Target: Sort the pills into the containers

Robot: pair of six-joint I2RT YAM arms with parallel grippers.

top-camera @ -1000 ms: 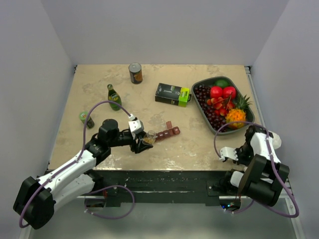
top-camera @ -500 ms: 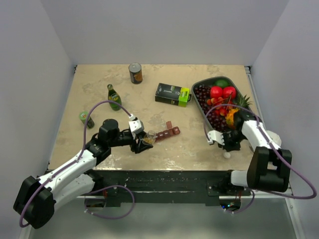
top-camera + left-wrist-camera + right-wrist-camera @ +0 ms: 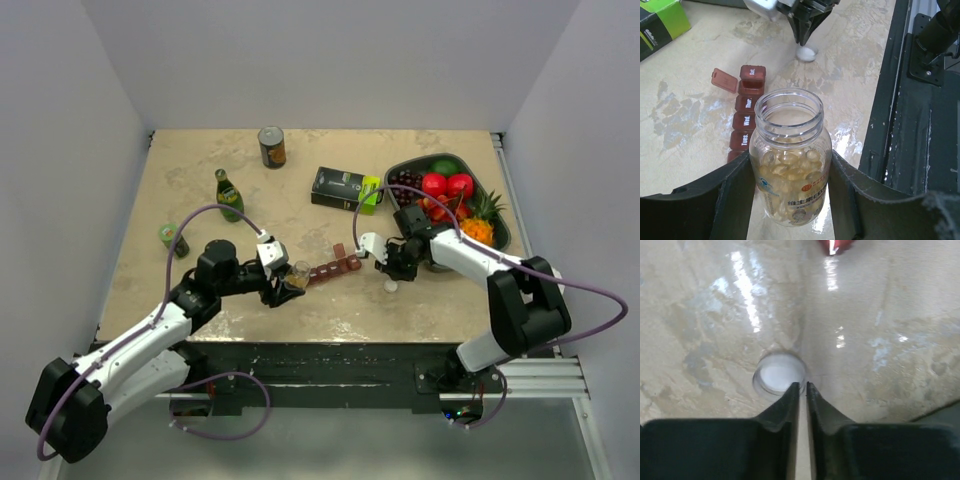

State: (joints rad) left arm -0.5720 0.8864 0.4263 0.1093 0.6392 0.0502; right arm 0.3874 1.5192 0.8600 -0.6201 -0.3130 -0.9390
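My left gripper (image 3: 290,280) is shut on an open clear bottle (image 3: 298,271) of yellowish pills and holds it upright; in the left wrist view the bottle (image 3: 790,160) fills the gap between the fingers. The dark red containers strip (image 3: 335,266) lies just right of the bottle, with day labels and the lid next to the end one open (image 3: 724,80). My right gripper (image 3: 390,277) is right of the strip, its jaws pinched on the rim of a white bottle cap (image 3: 779,374) low over the table. The cap (image 3: 806,52) also shows in the left wrist view.
A black-and-green box (image 3: 345,189) lies behind the strip. A grey fruit tray (image 3: 503,232) is at the right. A can (image 3: 271,146), a green bottle (image 3: 229,195) and a small green jar (image 3: 172,238) stand at the back left. The table's front edge is close.
My right arm has swung from the near right corner leftward to the middle, beside the strip, and the white cap has come with it. The left arm and bottle have not moved.
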